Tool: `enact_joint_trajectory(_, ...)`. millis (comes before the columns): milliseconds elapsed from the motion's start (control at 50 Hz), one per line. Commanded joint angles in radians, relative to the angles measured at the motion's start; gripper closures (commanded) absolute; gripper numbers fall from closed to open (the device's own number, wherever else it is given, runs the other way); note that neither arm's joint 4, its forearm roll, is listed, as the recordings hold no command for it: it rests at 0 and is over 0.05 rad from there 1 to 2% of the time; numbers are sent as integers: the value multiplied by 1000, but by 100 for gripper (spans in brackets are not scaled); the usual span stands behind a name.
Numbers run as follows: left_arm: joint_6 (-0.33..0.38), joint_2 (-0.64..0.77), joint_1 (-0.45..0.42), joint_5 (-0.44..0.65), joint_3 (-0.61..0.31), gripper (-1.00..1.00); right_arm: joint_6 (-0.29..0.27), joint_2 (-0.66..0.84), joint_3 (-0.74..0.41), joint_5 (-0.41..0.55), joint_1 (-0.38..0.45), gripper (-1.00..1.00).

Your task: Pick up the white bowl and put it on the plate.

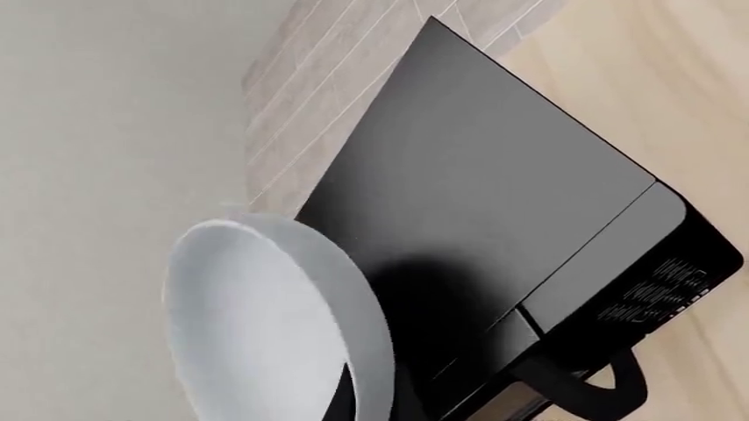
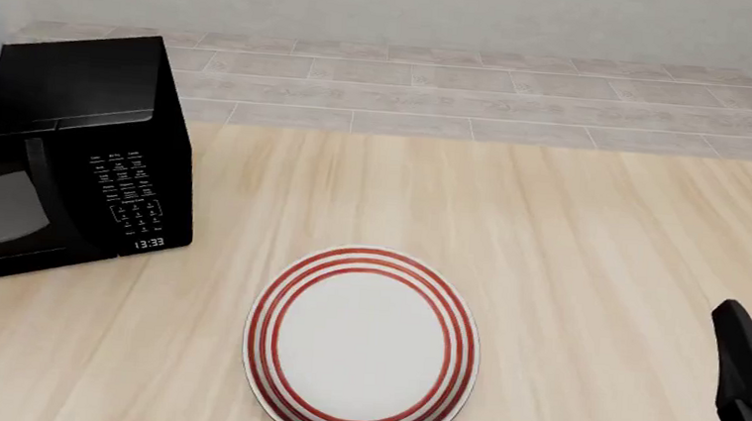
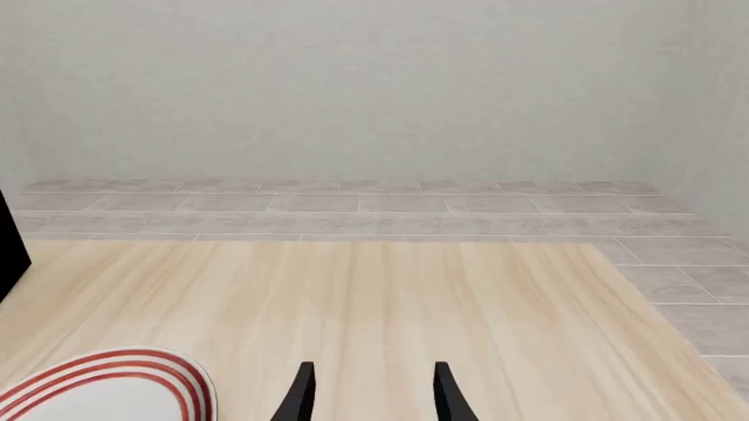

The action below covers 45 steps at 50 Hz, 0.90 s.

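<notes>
White bowl (image 1: 275,320) held up above the black microwave (image 2: 69,154), at the table's left; left gripper hidden, grip impossible to tell. Plate (image 2: 362,343) flat on the pale wooden table (image 2: 585,265), near edge. Right gripper (image 3: 372,395) spread apart, clasping nothing. Grey tiled floor (image 2: 490,99) beyond.

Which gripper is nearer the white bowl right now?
Left. The white bowl fills the left wrist view right at that gripper, above the microwave. The right gripper sits idle at the table's right, beyond the plate.
</notes>
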Motion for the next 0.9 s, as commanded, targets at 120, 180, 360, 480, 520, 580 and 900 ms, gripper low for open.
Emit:
enact_joint_trajectory(120,21,-24,6,36,-25,100,0,1,-5,4,0,-100)
enact_joint_trajectory(180,26,-55,6,74,-42,100,0,0,-7,7,0,-100)
enact_joint_trajectory(360,41,-118,7,153,-76,100,0,-1,-9,10,0,-100)
enact_joint_trajectory(480,42,-149,9,200,-101,100,0,1,-5,4,0,-100)
enact_joint_trajectory(520,44,-159,9,207,-100,100,0,1,-6,5,0,-100)
enact_joint_trajectory(580,16,-178,-3,250,-126,100,0,0,-6,6,0,-100)
enact_joint_trajectory(900,-82,-289,-151,396,-144,100,0,-2,-4,5,0,-100)
